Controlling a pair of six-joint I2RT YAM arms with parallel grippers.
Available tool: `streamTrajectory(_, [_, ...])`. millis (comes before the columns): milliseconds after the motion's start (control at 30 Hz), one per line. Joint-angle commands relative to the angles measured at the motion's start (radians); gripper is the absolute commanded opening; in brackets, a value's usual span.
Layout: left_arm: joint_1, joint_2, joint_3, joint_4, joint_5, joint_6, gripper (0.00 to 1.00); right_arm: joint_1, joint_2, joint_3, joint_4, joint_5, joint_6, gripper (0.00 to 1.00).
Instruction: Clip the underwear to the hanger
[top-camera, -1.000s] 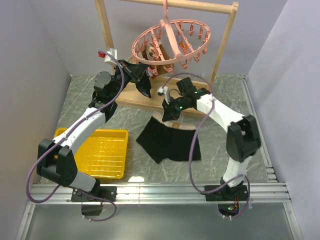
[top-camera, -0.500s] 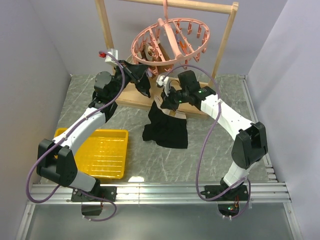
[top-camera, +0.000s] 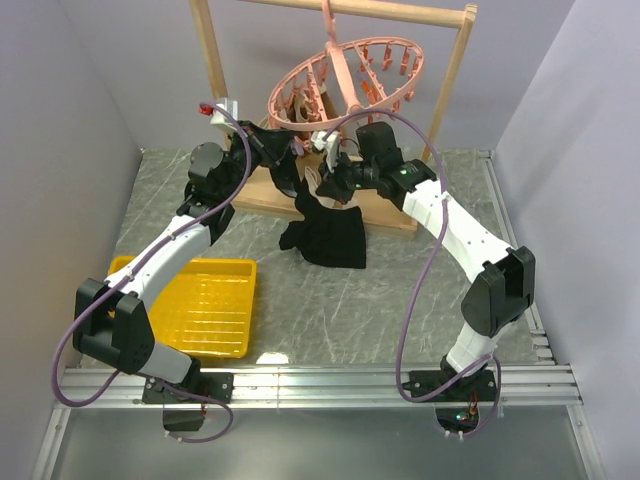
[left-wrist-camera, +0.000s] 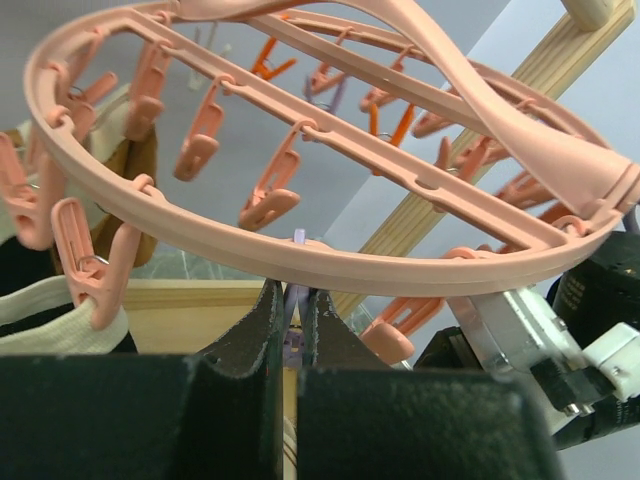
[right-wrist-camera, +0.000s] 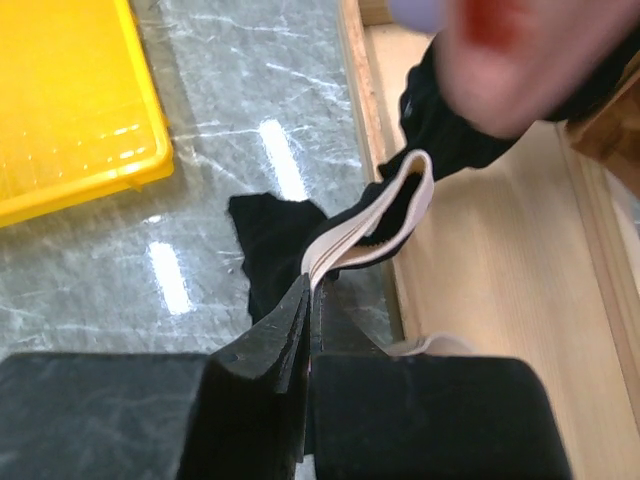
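Observation:
The salmon-pink ring hanger (top-camera: 345, 78) hangs tilted from the wooden rack. My left gripper (top-camera: 288, 165) is just under its near rim. In the left wrist view the left gripper (left-wrist-camera: 292, 300) is shut on a pale purple peg (left-wrist-camera: 296, 292) right below the ring (left-wrist-camera: 300, 262). My right gripper (top-camera: 332, 185) is shut on the tan-pink waistband (right-wrist-camera: 372, 232) of the black underwear (top-camera: 330, 238). The underwear hangs bunched from it over the rack's base, its lower part near the table. The right gripper (right-wrist-camera: 314, 292) pinches the band's folded edge.
The wooden rack has two posts (top-camera: 210, 70) and a base plank (top-camera: 262, 190) under the hanger. Another dark garment with a cream-white band (left-wrist-camera: 50, 315) is clipped at the hanger's left. A yellow tray (top-camera: 215, 300) lies front left. A blurred peg (right-wrist-camera: 500, 50) hangs close to the right wrist camera.
My right gripper has lifted the underwear off the table and carried it up and left toward the hanger. The hanger has tilted and swung slightly. The left arm has stayed put.

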Motion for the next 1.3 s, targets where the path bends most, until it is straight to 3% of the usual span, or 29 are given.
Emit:
streamTrajectory(0, [-0.010, -0.006, 0.002, -0.052, 0.021, 0.037, 0.00, 0.012, 0.001, 0.083, 0.034, 0.020, 0.022, 0.00])
streamTrajectory(133, [-0.013, -0.004, 0.002, -0.052, 0.017, 0.042, 0.00, 0.018, -0.011, 0.077, 0.059, 0.037, 0.060, 0.00])
streamTrajectory(567, [-0.017, -0.001, 0.008, -0.052, 0.012, 0.040, 0.00, 0.021, -0.098, -0.201, 0.227, 0.052, 0.199, 0.00])
streamTrajectory(900, [-0.029, 0.002, 0.013, -0.068, -0.009, 0.062, 0.00, 0.049, -0.184, -0.172, 0.244, 0.230, 0.299, 0.00])
streamTrajectory(1267, [-0.051, 0.007, 0.020, -0.072, -0.016, 0.088, 0.00, 0.087, -0.175, -0.113, 0.179, 0.263, 0.289, 0.00])
